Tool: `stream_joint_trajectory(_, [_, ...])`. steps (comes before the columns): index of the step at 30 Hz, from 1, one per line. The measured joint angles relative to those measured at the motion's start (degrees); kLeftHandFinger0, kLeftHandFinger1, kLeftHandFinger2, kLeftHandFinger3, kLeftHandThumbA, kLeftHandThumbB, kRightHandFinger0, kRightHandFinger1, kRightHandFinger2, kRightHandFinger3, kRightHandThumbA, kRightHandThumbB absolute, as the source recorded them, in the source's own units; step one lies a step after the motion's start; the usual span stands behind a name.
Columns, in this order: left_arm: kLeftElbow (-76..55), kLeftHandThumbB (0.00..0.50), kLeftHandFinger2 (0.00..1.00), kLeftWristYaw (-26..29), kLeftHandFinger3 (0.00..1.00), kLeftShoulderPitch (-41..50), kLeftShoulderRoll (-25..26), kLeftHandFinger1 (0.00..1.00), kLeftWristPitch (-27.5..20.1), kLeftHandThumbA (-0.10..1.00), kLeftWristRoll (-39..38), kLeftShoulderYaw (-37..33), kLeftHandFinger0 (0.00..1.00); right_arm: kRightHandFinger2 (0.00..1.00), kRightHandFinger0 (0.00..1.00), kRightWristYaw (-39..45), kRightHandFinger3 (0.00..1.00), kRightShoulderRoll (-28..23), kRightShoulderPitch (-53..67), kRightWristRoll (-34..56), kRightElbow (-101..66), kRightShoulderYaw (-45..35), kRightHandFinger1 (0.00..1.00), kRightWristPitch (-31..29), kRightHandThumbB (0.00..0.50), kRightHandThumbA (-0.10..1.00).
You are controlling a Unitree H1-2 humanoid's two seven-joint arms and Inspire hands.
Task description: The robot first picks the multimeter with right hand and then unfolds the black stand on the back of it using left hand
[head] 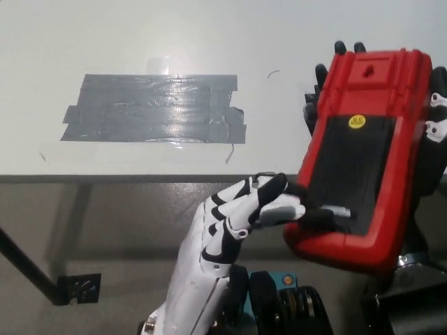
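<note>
The red multimeter (380, 77) is at the right of the head view, lifted off the table with its back facing me. My black right hand (434, 150) is shut on it from behind, with fingers showing past its top and both sides. The black stand (349, 167) runs down the middle of the back, below a small yellow sticker. My white left hand (241, 213) reaches in from the lower middle with its fingers apart. Its dark fingertips (311, 215) touch the stand's lower end. How far the stand is swung out is unclear.
A patch of grey tape strips (154, 108) lies on the white table (105, 35), whose front edge crosses the picture at mid-height. A dark table leg (28, 276) slants at the lower left.
</note>
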Motion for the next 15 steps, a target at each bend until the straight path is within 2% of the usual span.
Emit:
stream_joint_trajectory(1, [0.3,0.395,0.52,0.9,1.00,-0.3,0.6,0.41,0.0,0.94,0.6,-0.2,0.83,0.86,0.00,-0.2,1.00,0.0,0.0,0.2,0.0,0.0,0.25,-0.3,0.095,-0.10])
stream_joint_trajectory(2, [0.6,0.407,0.53,2.0,1.00,-0.6,1.3,0.41,0.0,0.96,1.5,-0.5,0.81,0.88,0.00,-0.5,1.00,0.0,0.0,0.5,-0.1,0.0,0.27,-0.7,0.096,-0.10])
stream_joint_trajectory(3, [0.6,0.450,0.54,2.6,1.00,-0.6,1.8,0.40,-0.1,0.83,2.1,-0.7,0.65,0.87,0.00,-0.7,1.00,0.0,0.0,0.6,-0.1,0.0,0.27,-1.1,0.100,-0.10])
stream_joint_trajectory(4, [0.6,0.417,0.58,3.0,1.00,-0.5,2.3,0.41,-0.1,0.86,2.5,-0.9,0.50,0.87,0.00,-0.8,1.00,0.0,0.0,0.7,-0.1,0.0,0.28,-1.4,0.094,-0.10])
stream_joint_trajectory(5, [0.6,0.392,0.60,3.3,1.00,-0.5,2.5,0.41,-0.1,0.86,2.5,-1.0,0.47,0.87,0.00,-0.9,1.00,0.0,0.0,0.8,-0.1,0.0,0.30,-1.6,0.087,-0.10])
stream_joint_trajectory(6, [0.6,0.391,0.59,3.7,1.00,-0.3,2.7,0.42,-0.1,0.85,2.5,-1.3,0.47,0.87,0.00,-1.1,1.00,0.0,-0.1,0.9,0.0,-0.1,0.33,-2.0,0.086,-0.10])
stream_joint_trajectory(7, [0.6,0.262,0.58,4.1,1.00,-0.3,2.8,0.40,-0.1,0.60,2.5,-1.5,0.42,0.87,0.00,-1.2,1.00,0.0,-0.2,1.0,0.0,-0.1,0.38,-2.3,0.084,-0.10])
stream_joint_trajectory(8, [0.6,0.310,0.59,4.5,1.00,-0.2,3.0,0.42,-0.2,0.65,2.5,-1.8,0.48,0.86,0.00,-1.3,1.00,0.0,-0.4,1.3,0.0,-0.3,0.40,-2.6,0.076,-0.10])
stream_joint_trajectory(9, [0.7,0.467,0.68,4.7,1.00,-0.2,3.1,0.53,-0.2,0.79,2.4,-2.1,0.65,0.84,0.00,-1.3,1.00,0.0,-0.6,1.5,0.1,-0.5,0.44,-2.9,0.092,-0.10])
stream_joint_trajectory(10, [0.7,0.493,0.68,4.7,1.00,-0.2,3.1,0.56,-0.2,0.89,2.2,-2.0,0.81,0.84,0.00,-1.3,1.00,0.0,-0.8,1.6,0.1,-0.7,0.43,-3.0,0.084,-0.10])
stream_joint_trajectory(11, [0.6,0.500,0.66,4.5,1.00,0.0,3.1,0.60,-0.2,1.00,1.7,-1.9,1.00,0.85,0.00,-1.3,1.00,0.0,-1.2,1.6,0.3,-1.0,0.44,-3.2,0.081,-0.10])
stream_joint_trajectory(14, [-1.3,0.500,0.62,3.0,1.00,1.4,3.1,0.63,0.2,1.00,0.9,-0.8,1.00,0.88,0.00,-1.5,1.00,0.0,-2.5,1.5,1.4,-2.8,0.53,-3.8,0.047,-0.10])
stream_joint_trajectory(15, [-2.0,0.484,0.60,2.8,1.00,1.9,3.1,0.65,0.1,1.00,1.2,0.1,1.00,0.86,0.00,-1.5,1.00,-0.1,-3.2,1.3,2.3,-3.9,0.52,-4.1,0.042,-0.10])
